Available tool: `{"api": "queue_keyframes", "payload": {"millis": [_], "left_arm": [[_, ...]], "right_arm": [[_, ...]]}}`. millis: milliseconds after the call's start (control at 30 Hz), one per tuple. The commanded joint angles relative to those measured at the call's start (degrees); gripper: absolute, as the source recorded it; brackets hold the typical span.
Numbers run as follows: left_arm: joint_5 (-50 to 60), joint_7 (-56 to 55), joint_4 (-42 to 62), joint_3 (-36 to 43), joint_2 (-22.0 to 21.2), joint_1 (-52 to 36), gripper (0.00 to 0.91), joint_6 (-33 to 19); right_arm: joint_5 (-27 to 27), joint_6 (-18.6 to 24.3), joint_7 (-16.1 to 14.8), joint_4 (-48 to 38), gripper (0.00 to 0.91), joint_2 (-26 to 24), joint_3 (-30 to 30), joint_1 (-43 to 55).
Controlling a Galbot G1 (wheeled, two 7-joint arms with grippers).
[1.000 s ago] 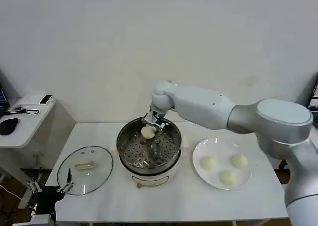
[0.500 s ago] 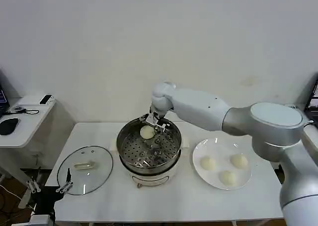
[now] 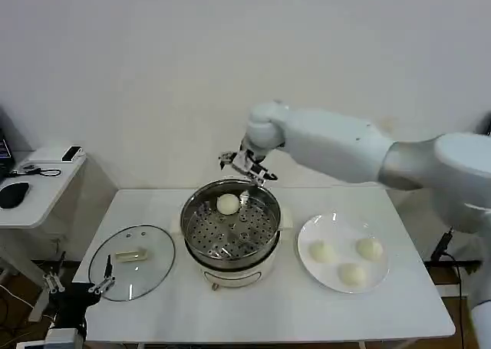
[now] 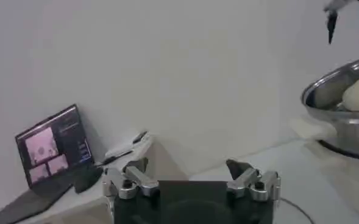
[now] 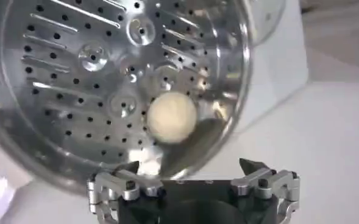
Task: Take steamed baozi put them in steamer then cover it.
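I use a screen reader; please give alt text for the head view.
The right gripper hovers open above the steamer, where one baozi lies on the tray. Three baozi sit on a plate; the cover rests left.

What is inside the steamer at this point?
One baozi rests on the perforated tray inside the steamer, toward its far side. The right hand hovers open above it. Below the tray is hidden.

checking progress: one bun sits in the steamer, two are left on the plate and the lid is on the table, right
Not quite: the head view shows three buns left on the plate, not two. One bun does sit in the steamer, and the lid lies on the table.
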Motion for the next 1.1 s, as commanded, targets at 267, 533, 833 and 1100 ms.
{"api": "queue_keyframes", "payload": {"millis": [267,533,833,1100], "left_arm": [[-4.45,1.07,-1.58,-1.12,3.98,-2.10,0.907,2.51],[-3.75,1.19,-1.47,0.43,3.98,-3.12,0.907,2.55],[-2.71,1.18,-1.28,0.46,3.50,-2.34,0.907,2.41],[-1.90,1.17,-1.03,0.73,3.07,-2.17,0.907,2.42]], "right_arm": [[7.37,-23.12,1.64,27.80,0.907,-35.29,-5.04,2.53],[5.00,-24.92,3.13,30.51,0.907,-44.37,-3.22,-8.31],[4.30,-27.63,4.50,26.49,0.907,-43.07,10.30,-25.58],[3.04,-27.60,3.91,20.34,0.907,-36.89,13.95,-31.23]]}}
